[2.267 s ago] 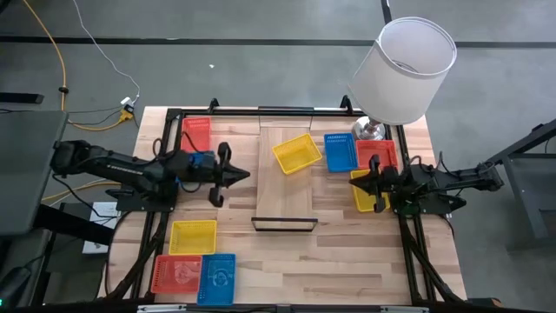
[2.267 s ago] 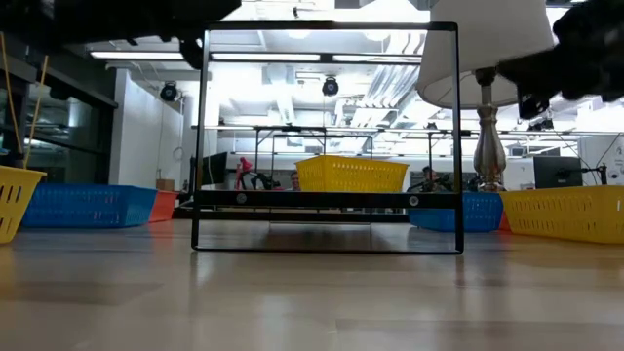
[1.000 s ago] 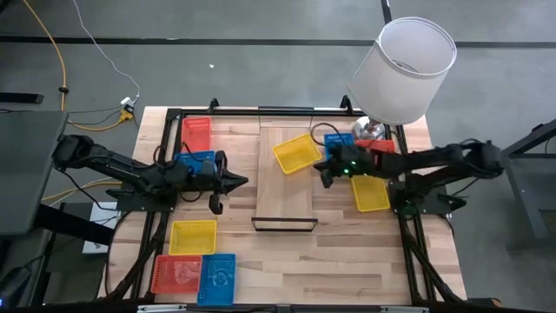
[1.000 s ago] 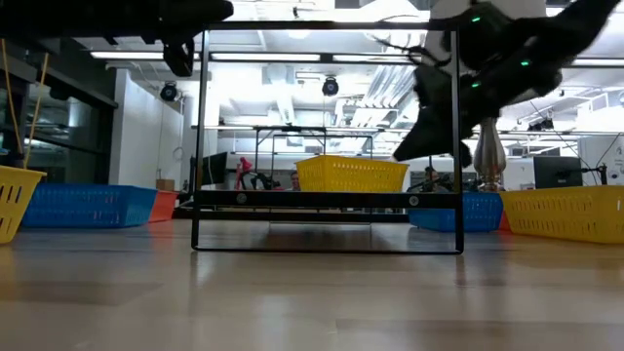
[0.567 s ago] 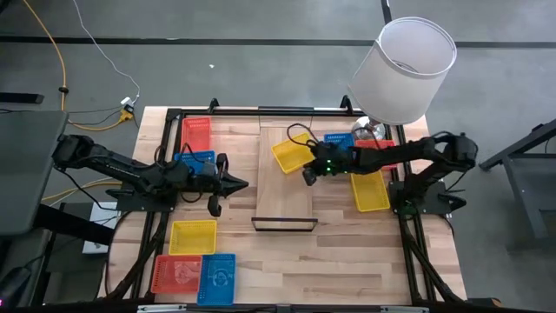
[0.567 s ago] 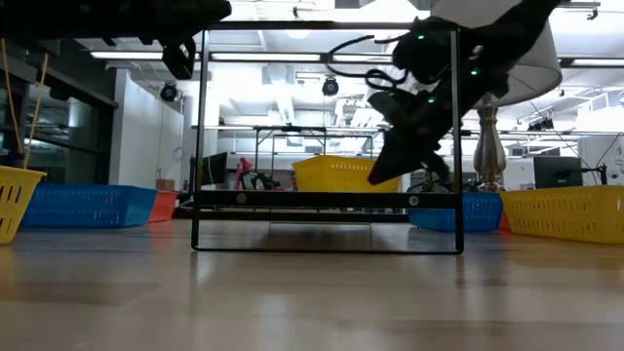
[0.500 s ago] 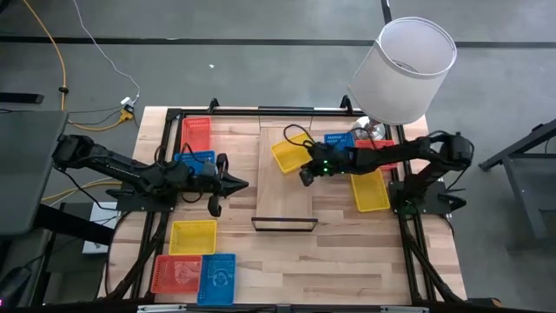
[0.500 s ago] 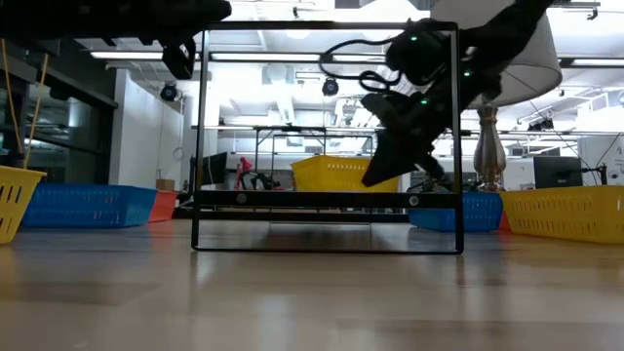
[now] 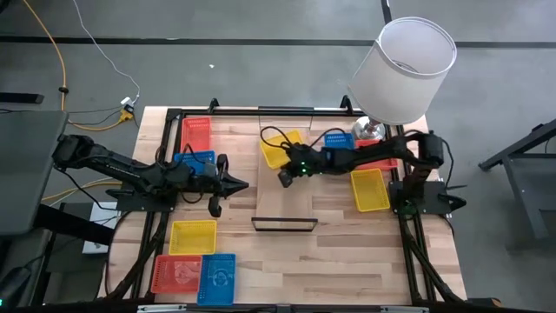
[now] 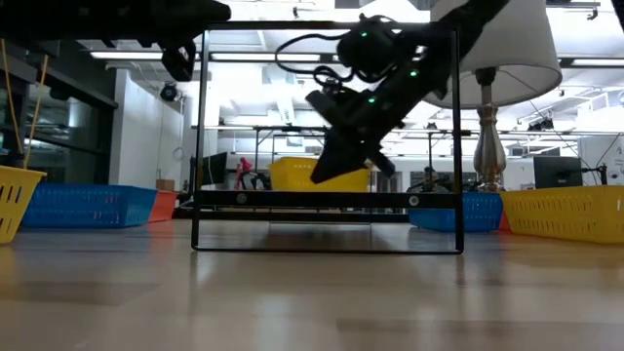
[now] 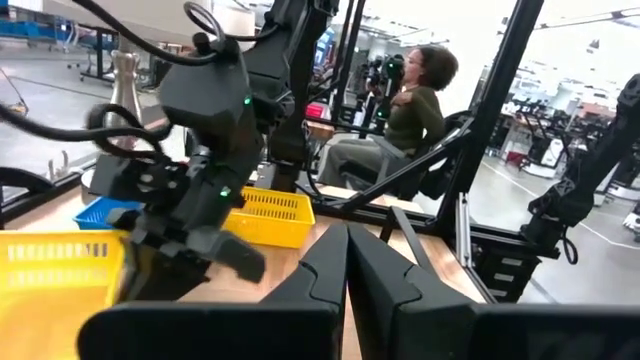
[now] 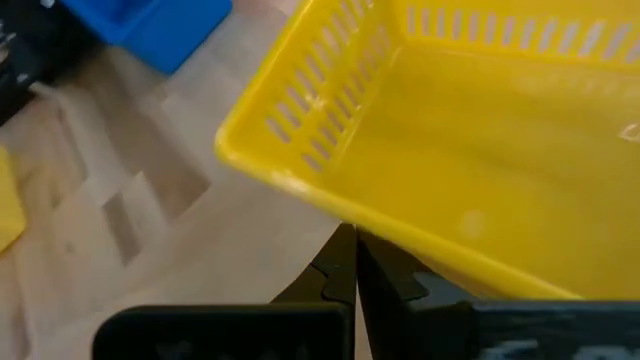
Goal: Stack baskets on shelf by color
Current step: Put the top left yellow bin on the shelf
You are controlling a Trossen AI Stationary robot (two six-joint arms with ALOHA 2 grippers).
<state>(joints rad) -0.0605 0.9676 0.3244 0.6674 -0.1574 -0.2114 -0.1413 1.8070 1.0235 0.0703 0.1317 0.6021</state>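
Observation:
A yellow basket [image 9: 276, 148] rests by its bottom on the shelf [image 9: 287, 198], a light-wood plank with a black rail [image 9: 284, 223] at its near end. My right gripper [image 9: 282, 178] reaches over the shelf from the table's right, slanting down, shut, at the basket's near side. In the low view the right gripper [image 10: 333, 168] stands in front of the yellow basket [image 10: 292, 174]. My left gripper [image 9: 246, 182] hovers shut and level left of the shelf, touching nothing. My right gripper meets the yellow basket's side wall just below its rim [image 12: 372, 235] with its shut fingers [image 12: 345, 262], slanting down from the table's right. The fingertips lie against the wall's outer side. The basket stays on the shelf, its open side up.
Left of the shelf lie a red basket [image 9: 197, 132], a blue one [image 9: 195, 160], a yellow one [image 9: 193, 235], and a red [image 9: 176, 274] and blue [image 9: 217, 278] pair. A blue [image 9: 337, 139], red [image 9: 384, 155] and yellow basket [image 9: 369, 189] and a lamp [image 9: 404, 69] stand right. A person [image 11: 415, 100] sits beyond.
My right gripper has swept toward the table's left across the shelf, staying shut and sinking a little. The yellow basket has slid along the shelf toward the table's left ahead of it. My left arm has kept still.

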